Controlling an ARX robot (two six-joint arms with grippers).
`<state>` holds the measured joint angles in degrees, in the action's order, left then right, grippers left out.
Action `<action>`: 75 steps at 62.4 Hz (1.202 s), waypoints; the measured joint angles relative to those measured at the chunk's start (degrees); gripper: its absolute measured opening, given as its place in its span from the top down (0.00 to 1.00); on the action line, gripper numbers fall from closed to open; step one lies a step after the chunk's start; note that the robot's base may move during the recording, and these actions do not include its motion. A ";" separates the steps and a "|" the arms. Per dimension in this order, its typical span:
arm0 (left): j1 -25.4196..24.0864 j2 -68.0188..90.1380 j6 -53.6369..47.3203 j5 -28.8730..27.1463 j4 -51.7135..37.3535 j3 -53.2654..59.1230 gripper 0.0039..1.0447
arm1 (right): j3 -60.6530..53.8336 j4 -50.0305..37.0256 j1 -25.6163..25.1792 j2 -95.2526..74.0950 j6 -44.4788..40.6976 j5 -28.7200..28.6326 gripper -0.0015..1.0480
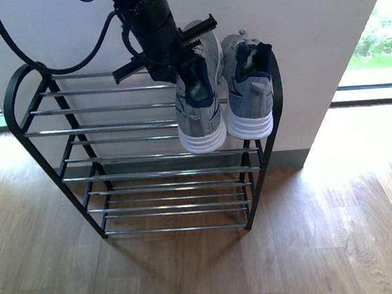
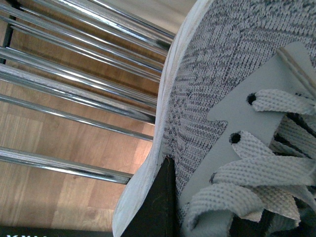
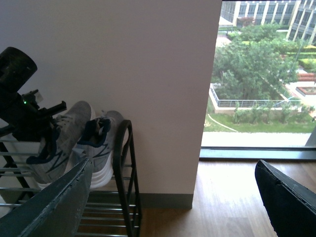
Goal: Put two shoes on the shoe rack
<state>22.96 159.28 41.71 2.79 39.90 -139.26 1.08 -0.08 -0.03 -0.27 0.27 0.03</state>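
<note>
Two grey knit sneakers stand side by side, heels toward me, at the right end of the shoe rack's (image 1: 111, 127) top tier. My left gripper (image 1: 185, 63) comes down from above and is shut on the left sneaker (image 1: 200, 119); the other sneaker (image 1: 248, 100) rests free beside it. In the left wrist view a black finger (image 2: 158, 207) presses the sneaker's knit side (image 2: 217, 74) beside the pale laces (image 2: 261, 173), over the chrome bars (image 2: 74, 89). My right gripper (image 3: 173, 207) hangs open and empty, right of the rack's arched end (image 3: 123, 168), with both sneakers (image 3: 74, 148) in its view.
The rack stands against a pale wall (image 1: 310, 38) with a grey skirting (image 1: 287, 157). Wooden floor (image 1: 262, 252) spreads in front and to the right. A floor-level window (image 3: 256, 74) sits right of the wall. Lower rack tiers (image 1: 174, 208) hold nothing.
</note>
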 joint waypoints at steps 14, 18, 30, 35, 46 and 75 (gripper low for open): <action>-0.66 9.38 1.81 -1.07 8.41 -17.57 0.99 | 0.00 0.00 0.00 0.00 0.00 0.00 0.09; -0.85 10.97 2.82 -1.75 9.22 -20.39 0.99 | 0.00 0.00 0.00 0.00 0.00 -0.02 0.09; -0.37 13.14 2.19 -1.92 10.38 -24.85 0.99 | 0.00 0.00 0.00 0.00 0.00 0.00 0.09; -0.17 13.40 2.21 -2.60 10.82 -25.40 0.99 | 0.00 0.00 0.00 0.00 0.00 0.00 0.09; 0.02 13.57 2.84 -2.36 11.21 -25.88 0.82 | 0.00 0.00 0.00 0.00 0.00 0.00 0.09; -0.76 -18.45 6.49 -6.86 -5.33 13.31 0.08 | 0.00 0.00 0.00 0.00 0.00 0.00 0.09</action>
<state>22.20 140.84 48.21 -4.08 34.57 -125.95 1.08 -0.08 -0.03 -0.27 0.27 0.03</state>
